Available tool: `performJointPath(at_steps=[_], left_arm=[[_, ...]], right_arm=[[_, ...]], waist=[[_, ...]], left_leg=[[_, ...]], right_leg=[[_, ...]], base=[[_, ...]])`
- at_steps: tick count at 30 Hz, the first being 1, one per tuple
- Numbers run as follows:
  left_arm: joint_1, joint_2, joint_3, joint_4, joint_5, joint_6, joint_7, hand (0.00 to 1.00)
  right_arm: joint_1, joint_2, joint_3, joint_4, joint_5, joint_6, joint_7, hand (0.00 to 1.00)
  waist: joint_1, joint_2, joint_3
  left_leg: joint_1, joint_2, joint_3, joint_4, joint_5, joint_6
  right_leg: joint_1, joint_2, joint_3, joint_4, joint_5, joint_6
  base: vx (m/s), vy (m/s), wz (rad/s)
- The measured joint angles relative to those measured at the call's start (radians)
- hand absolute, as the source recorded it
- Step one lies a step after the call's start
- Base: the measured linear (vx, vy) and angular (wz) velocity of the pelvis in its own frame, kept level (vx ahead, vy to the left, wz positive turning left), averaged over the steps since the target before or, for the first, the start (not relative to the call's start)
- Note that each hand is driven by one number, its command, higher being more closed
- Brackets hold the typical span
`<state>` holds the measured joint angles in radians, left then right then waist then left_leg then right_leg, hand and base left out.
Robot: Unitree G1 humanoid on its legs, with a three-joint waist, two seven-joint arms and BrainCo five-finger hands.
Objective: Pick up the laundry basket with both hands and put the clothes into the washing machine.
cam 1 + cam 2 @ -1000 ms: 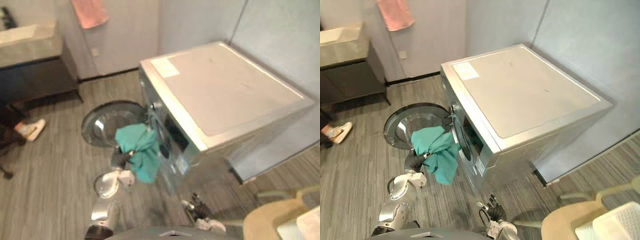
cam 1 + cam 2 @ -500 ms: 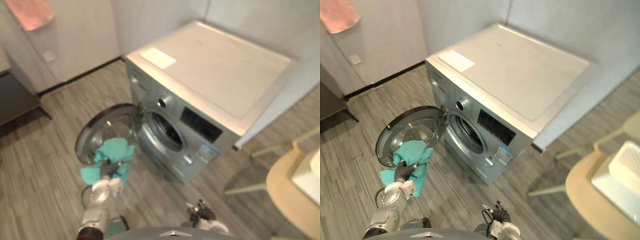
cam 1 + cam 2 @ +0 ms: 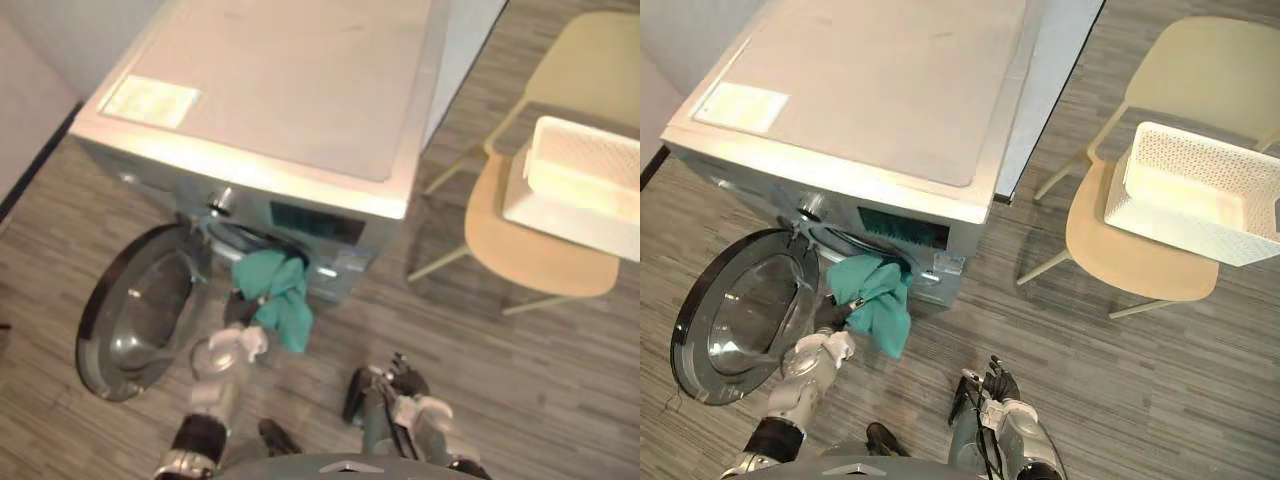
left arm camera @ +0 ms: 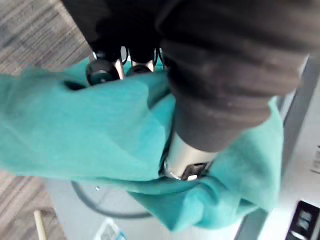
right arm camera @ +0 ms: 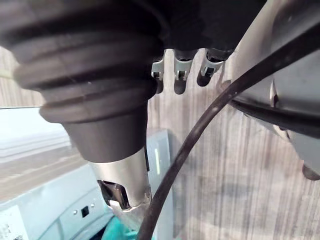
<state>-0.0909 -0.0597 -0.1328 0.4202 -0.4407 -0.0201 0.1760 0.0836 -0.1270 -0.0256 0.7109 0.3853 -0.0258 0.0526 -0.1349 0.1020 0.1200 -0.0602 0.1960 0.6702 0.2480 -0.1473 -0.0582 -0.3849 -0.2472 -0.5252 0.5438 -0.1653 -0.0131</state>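
Observation:
My left hand is shut on a teal cloth and holds it up at the front of the silver washing machine, right by the drum opening. In the left wrist view the thumb and fingers are curled into the teal cloth. The round glass door hangs open to the left of the cloth. The white laundry basket stands on a beige chair to the right of the machine. My right hand hangs low near the floor, relaxed and holding nothing.
The beige chair's thin legs reach toward the machine's right side. A light panel runs along the wall behind the machine. Grey wood-plank floor lies open in front of the chair.
The camera has swung to the right, bringing the chair and basket into view. The teal cloth in my left hand has gone from in front of the open door to the drum opening.

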Motion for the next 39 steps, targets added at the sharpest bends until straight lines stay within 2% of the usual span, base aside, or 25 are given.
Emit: performJointPath(at_steps=[1,2,3,4,5,6,8,9,10,11,12,13,14,15,16,17,19,22,27,34,39], left_arm=[[0.0,0.0,0.005,0.001,-0.004,-0.005,0.0,1.0],[-0.005,0.01,0.047,0.002,-0.02,-0.018,0.015,1.0],[-0.02,-0.003,0.064,0.008,-0.03,-0.023,0.028,1.0],[-0.027,0.002,0.075,-0.004,-0.047,-0.029,0.047,1.0],[-0.035,0.001,0.095,-0.025,-0.063,-0.036,0.069,1.0],[-0.036,0.0,0.092,-0.066,-0.078,-0.039,0.086,1.0],[-0.04,0.0,0.092,-0.1,-0.088,-0.046,0.1,1.0],[-0.063,-0.009,0.091,-0.126,-0.091,-0.052,0.12,1.0],[-0.074,-0.01,0.088,-0.136,-0.097,-0.058,0.129,1.0],[-0.082,-0.011,0.086,-0.139,-0.099,-0.067,0.136,1.0],[-0.09,-0.01,0.087,-0.141,-0.1,-0.068,0.141,1.0],[-0.152,-0.013,0.095,-0.141,-0.11,-0.073,0.16,1.0],[-0.203,-0.033,0.096,-0.153,-0.121,-0.08,0.172,1.0],[-0.22,-0.041,0.097,-0.166,-0.126,-0.089,0.186,1.0],[-0.255,-0.046,0.105,-0.175,-0.126,-0.114,0.2,1.0],[-0.295,-0.048,0.121,-0.174,-0.126,-0.118,0.212,1.0],[-0.334,-0.051,0.132,-0.175,-0.126,-0.13,0.232,1.0],[-0.374,-0.05,0.132,-0.175,-0.126,-0.149,0.236,1.0],[-0.495,-0.041,0.131,-0.164,-0.126,-0.16,0.237,1.0],[-0.803,0.038,0.129,-0.118,-0.126,-0.174,0.278,1.0],[-0.935,0.049,0.11,-0.118,-0.16,-0.186,0.279,1.0]], right_arm=[[0.008,-0.002,0.013,-0.013,0.007,-0.004,-0.001,0.0],[0.019,0.019,0.049,-0.023,0.017,-0.003,-0.004,0.0],[0.025,0.015,0.061,-0.038,0.02,-0.003,-0.011,0.0],[0.033,0.006,0.078,-0.076,0.021,-0.001,-0.013,0.0],[0.039,0.008,0.094,-0.111,0.023,0.0,-0.019,0.0],[0.048,0.012,0.109,-0.152,0.035,0.002,-0.021,0.0],[0.048,0.019,0.122,-0.179,0.046,-0.001,-0.024,0.0],[0.047,0.029,0.132,-0.211,0.055,-0.007,-0.044,0.0],[0.047,0.033,0.133,-0.227,0.072,-0.015,-0.055,0.0],[0.048,0.029,0.134,-0.261,0.098,-0.021,-0.061,0.0],[0.041,0.03,0.137,-0.275,0.115,-0.026,-0.069,0.0],[0.025,0.052,0.141,-0.311,0.147,-0.039,-0.085,0.0],[0.018,0.068,0.15,-0.351,0.164,-0.041,-0.085,0.0],[0.006,0.076,0.163,-0.364,0.173,-0.044,-0.086,0.0],[-0.022,0.092,0.187,-0.371,0.182,-0.04,-0.088,0.0],[-0.044,0.113,0.21,-0.379,0.186,-0.038,-0.09,0.0],[-0.061,0.138,0.248,-0.386,0.204,-0.041,-0.099,0.0],[-0.088,0.146,0.262,-0.4,0.218,-0.054,-0.097,0.0],[-0.096,0.14,0.257,-0.481,0.239,-0.111,-0.083,0.0],[-0.091,0.145,0.257,-0.547,0.36,-0.17,-0.059,0.0],[-0.089,0.148,0.254,-0.576,0.379,-0.176,-0.038,0.0]], waist=[[-0.01,-0.007,0.01],[-0.004,-0.048,0.02],[-0.003,-0.06,0.039],[0.022,-0.06,0.064],[0.043,-0.07,0.095],[0.053,-0.082,0.129],[0.059,-0.093,0.152],[0.069,-0.111,0.179],[0.074,-0.116,0.19],[0.076,-0.101,0.203],[0.072,-0.106,0.212],[0.057,-0.144,0.251],[0.074,-0.147,0.278],[0.08,-0.145,0.279],[0.081,-0.138,0.287],[0.079,-0.135,0.32],[0.081,-0.135,0.338],[0.088,-0.135,0.351],[0.08,-0.135,0.357],[0.042,-0.135,0.393],[0.027,-0.135,0.394]], left_leg=[[0.002,0.018,-0.011,0.043,-0.007,0.0],[-0.034,0.075,-0.013,0.211,-0.023,0.004],[-0.068,0.128,-0.025,0.329,-0.027,0.008],[-0.143,0.205,-0.065,0.492,-0.045,0.003],[-0.232,0.239,-0.138,0.617,-0.071,-0.012],[-0.338,0.239,-0.209,0.667,-0.087,0.002],[-0.412,0.242,-0.226,0.67,-0.094,0.012],[-0.47,0.242,-0.205,0.609,-0.096,0.021],[-0.466,0.245,-0.157,0.51,-0.064,0.035],[-0.441,0.254,-0.102,0.374,0.073,0.047],[-0.434,0.241,-0.095,0.369,0.02,0.027],[-0.462,0.194,-0.078,0.385,0.005,0.043],[-0.516,0.183,-0.066,0.409,-0.016,0.068],[-0.555,0.183,-0.066,0.425,-0.025,0.075],[-0.626,0.189,-0.066,0.452,-0.039,0.086],[-0.66,0.188,-0.068,0.472,-0.046,0.096],[-0.721,0.187,-0.071,0.501,-0.055,0.111],[-0.783,0.182,-0.077,0.525,-0.059,0.117],[-0.91,0.208,-0.096,0.594,-0.071,0.137],[-1.037,0.25,-0.1,0.669,-0.085,0.158],[-1.063,0.264,-0.09,0.674,-0.083,0.162]], right_leg=[[-0.004,0.002,0.002,0.029,-0.024,0.0],[0.039,0.044,0.005,-0.108,-0.016,-0.008],[0.069,0.054,-0.011,-0.111,-0.031,-0.013],[0.077,0.079,-0.013,-0.107,-0.023,-0.033],[0.085,0.09,-0.009,-0.101,-0.03,-0.041],[0.08,0.089,-0.009,-0.086,-0.033,-0.046],[0.057,0.075,-0.007,-0.055,-0.04,-0.051],[0.013,0.038,0.0,0.01,-0.055,-0.039],[-0.025,0.018,0.02,0.062,-0.063,-0.03],[-0.057,0.011,0.042,0.126,-0.088,-0.004],[-0.08,-0.005,0.063,0.168,-0.114,0.009],[-0.151,-0.066,0.109,0.235,-0.138,0.018],[-0.211,-0.081,0.144,0.253,-0.146,0.029],[-0.248,-0.084,0.158,0.255,-0.15,0.037],[-0.311,-0.088,0.161,0.262,-0.154,0.045],[-0.341,-0.099,0.163,0.276,-0.155,0.055],[-0.406,-0.114,0.174,0.31,-0.155,0.056],[-0.476,-0.129,0.188,0.348,-0.155,0.056],[-0.603,-0.131,0.207,0.414,-0.155,0.056],[-0.733,-0.112,0.239,0.459,-0.151,0.051],[-0.768,-0.098,0.25,0.449,-0.131,0.049]], base=[[0.21,-0.291,0.38],[0.17,-0.252,0.19],[0.15,-0.297,-0.1],[0.08,-0.098,-0.29],[0.11,-0.117,-0.36],[0.09,-0.026,-0.2],[0.04,0.062,-0.14],[0.03,0.141,-0.26],[0.04,0.222,-0.42],[0.04,0.203,-0.39],[0.03,0.252,-0.01],[-0.02,0.201,0.26],[-0.05,0.162,0.29],[-0.05,0.137,0.0],[-0.04,0.141,-0.02],[-0.03,0.131,0.02],[-0.05,0.091,0.08],[-0.03,0.029,0.09],[-0.04,-0.023,0.0],[-0.08,-0.045,-0.12],[-0.05,-0.049,-0.12]])
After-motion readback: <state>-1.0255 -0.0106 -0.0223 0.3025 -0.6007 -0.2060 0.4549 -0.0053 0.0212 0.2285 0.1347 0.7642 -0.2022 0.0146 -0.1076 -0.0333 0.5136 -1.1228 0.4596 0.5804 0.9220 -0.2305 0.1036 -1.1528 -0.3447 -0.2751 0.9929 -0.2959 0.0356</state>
